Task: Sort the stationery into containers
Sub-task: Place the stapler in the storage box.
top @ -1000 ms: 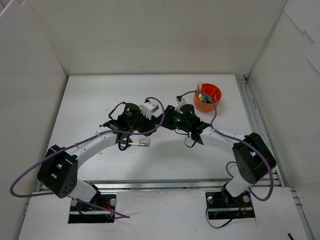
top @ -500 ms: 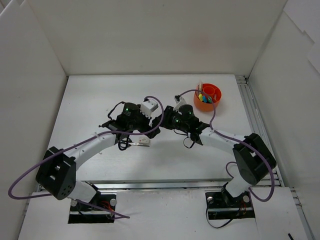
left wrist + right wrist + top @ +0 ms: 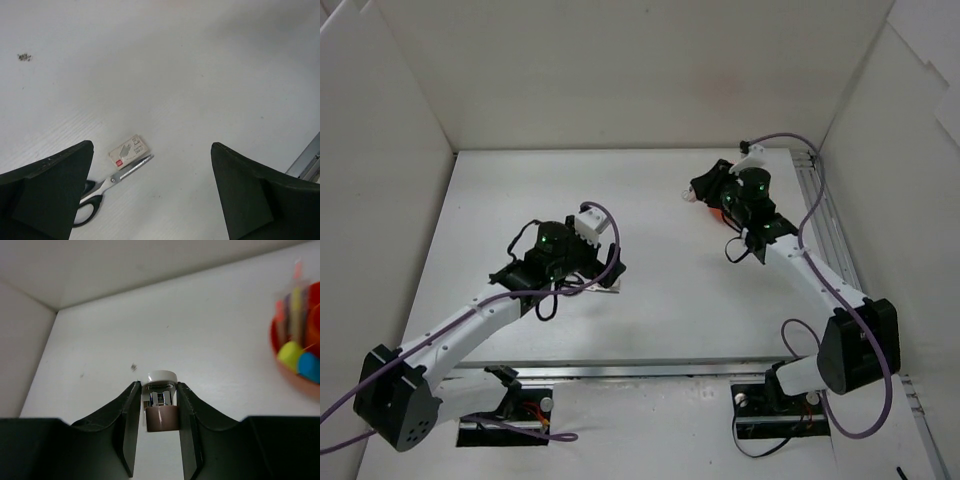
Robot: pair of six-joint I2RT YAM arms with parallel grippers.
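Scissors (image 3: 107, 184) lie under wide-open, empty left gripper (image 3: 151, 149); right gripper (image 3: 159, 390) clamps white-capped item (image 3: 161, 412) near orange cup (image 3: 292, 376)

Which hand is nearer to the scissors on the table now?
Left. The left hand hangs open above the scissors; the right hand, holding a small item, is far off beside the orange cup.

The table (image 3: 200, 75) is matt white and faintly ribbed, the scissors (image 3: 114, 181) have shiny metal blades and glossy black handles, and the cup (image 3: 292, 377) is smooth orange plastic.
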